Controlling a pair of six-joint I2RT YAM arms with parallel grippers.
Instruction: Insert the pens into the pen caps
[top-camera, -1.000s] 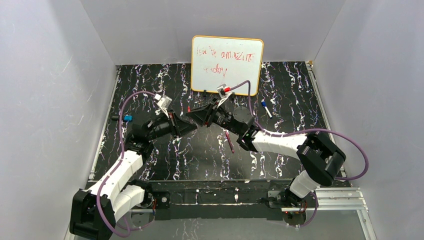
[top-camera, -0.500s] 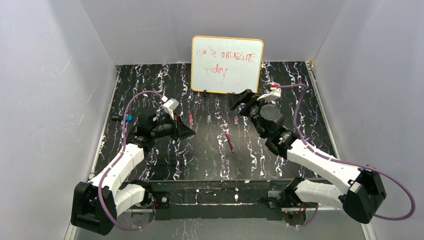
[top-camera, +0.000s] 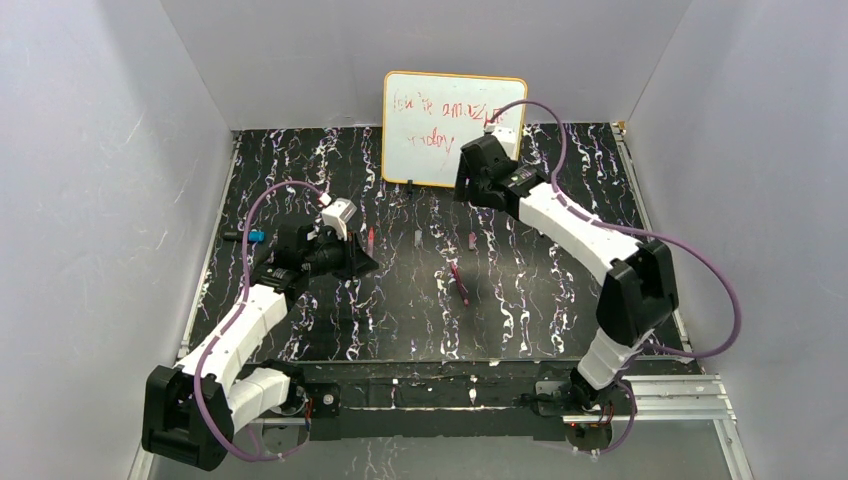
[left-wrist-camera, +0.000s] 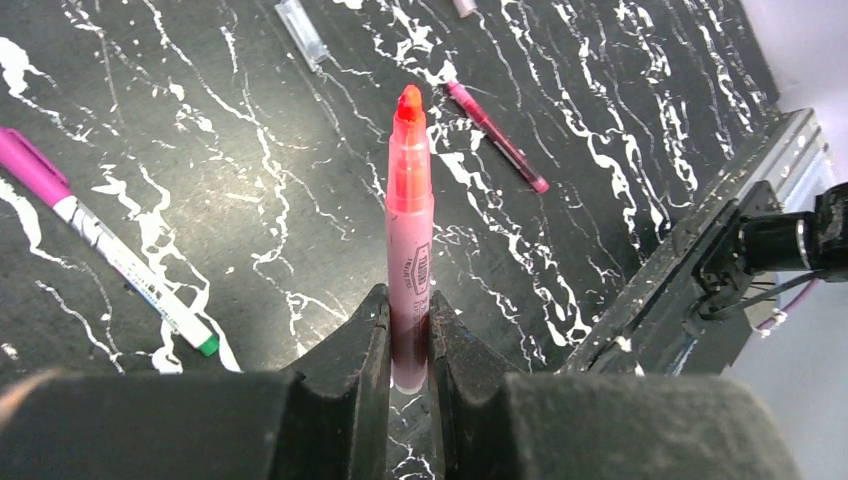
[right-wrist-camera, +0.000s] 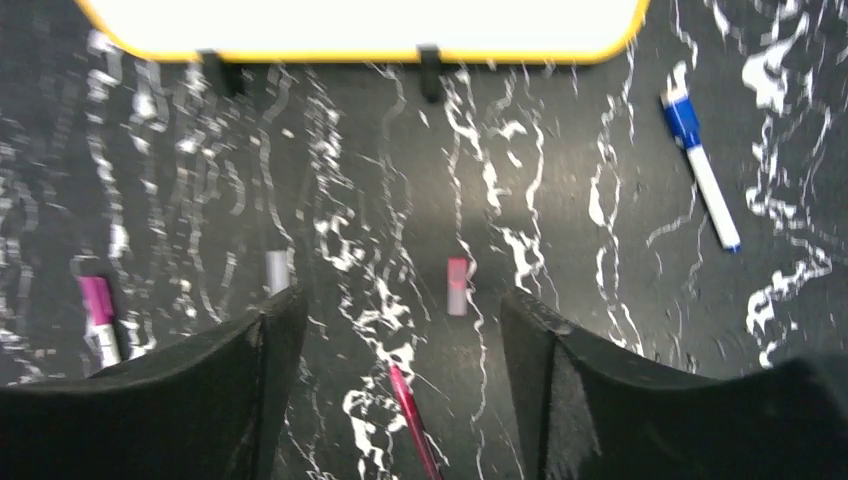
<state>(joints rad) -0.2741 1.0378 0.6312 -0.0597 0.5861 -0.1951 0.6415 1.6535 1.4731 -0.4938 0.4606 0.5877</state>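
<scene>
My left gripper (left-wrist-camera: 408, 300) is shut on a pink pen (left-wrist-camera: 411, 220) with a bare orange-red tip pointing away; in the top view the left gripper (top-camera: 355, 262) holds the pink pen (top-camera: 369, 238) above the mat, left of centre. My right gripper (right-wrist-camera: 400, 310) is open and empty, high in front of the whiteboard (top-camera: 453, 128). Below it lie a pink cap (right-wrist-camera: 457, 285), a grey cap (right-wrist-camera: 277, 271) and a thin magenta pen (right-wrist-camera: 410, 405). A white pen with a blue cap (right-wrist-camera: 703, 170) lies to the right.
A white pen with a magenta cap (left-wrist-camera: 110, 250) lies left of my left gripper. The whiteboard's black feet (right-wrist-camera: 428, 70) stand on the mat. A small blue object (top-camera: 255, 236) lies at the left edge. A metal rail (top-camera: 640, 395) runs along the near edge.
My right arm has swung away from the centre, back and down to the whiteboard, with its jaws open. My left gripper has drawn back slightly to the left with the pink pen.
</scene>
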